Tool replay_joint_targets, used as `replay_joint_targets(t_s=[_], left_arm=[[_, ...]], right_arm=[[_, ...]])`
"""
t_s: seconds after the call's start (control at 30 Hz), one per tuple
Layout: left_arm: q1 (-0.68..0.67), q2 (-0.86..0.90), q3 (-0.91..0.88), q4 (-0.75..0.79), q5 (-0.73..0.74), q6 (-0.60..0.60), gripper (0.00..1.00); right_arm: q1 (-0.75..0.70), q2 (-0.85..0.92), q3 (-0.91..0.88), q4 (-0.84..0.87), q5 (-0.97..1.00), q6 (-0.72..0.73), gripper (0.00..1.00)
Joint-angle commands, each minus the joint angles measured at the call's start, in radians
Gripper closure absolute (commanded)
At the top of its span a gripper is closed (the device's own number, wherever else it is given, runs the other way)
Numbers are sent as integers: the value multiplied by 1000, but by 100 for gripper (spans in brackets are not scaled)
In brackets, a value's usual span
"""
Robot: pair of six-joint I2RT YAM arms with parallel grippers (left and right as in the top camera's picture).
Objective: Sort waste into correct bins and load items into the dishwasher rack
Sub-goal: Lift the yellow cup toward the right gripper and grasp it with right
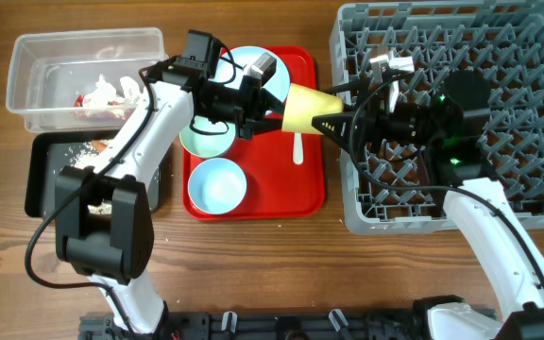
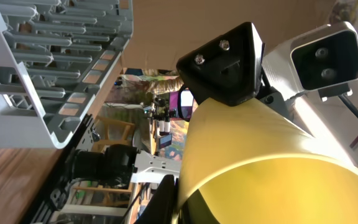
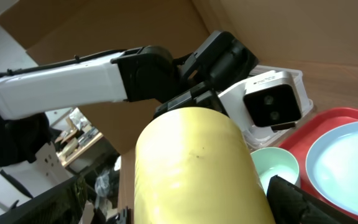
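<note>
Yellow and smooth, the tapered cup (image 1: 308, 109) is held on its side above the red tray's (image 1: 310, 194) right edge, clamped at one end by the left gripper (image 1: 264, 118) with the right gripper (image 1: 346, 123) still open around the other. Its long axis is pointed at the pegged grey rack (image 1: 536, 189), nearer the right arm

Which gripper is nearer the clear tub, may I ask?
Left. The left gripper hangs over the red tray; the right gripper is farther from the clear tub, beside the rack.
</note>
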Motion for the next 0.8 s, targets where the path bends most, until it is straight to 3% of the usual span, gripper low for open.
replay_joint_targets(t_s=[0.0, 0.3, 0.53, 0.77], left_arm=[[5, -32, 7, 0, 29, -29, 96], [5, -32, 7, 0, 28, -29, 96], [5, -32, 7, 0, 28, -29, 96], [5, -31, 7, 0, 28, -29, 88]], right_arm=[[9, 35, 16, 0, -84, -47, 10], [31, 60, 16, 8, -94, -48, 23], [35, 60, 16, 15, -94, -53, 43], [34, 60, 16, 31, -94, -44, 49]])
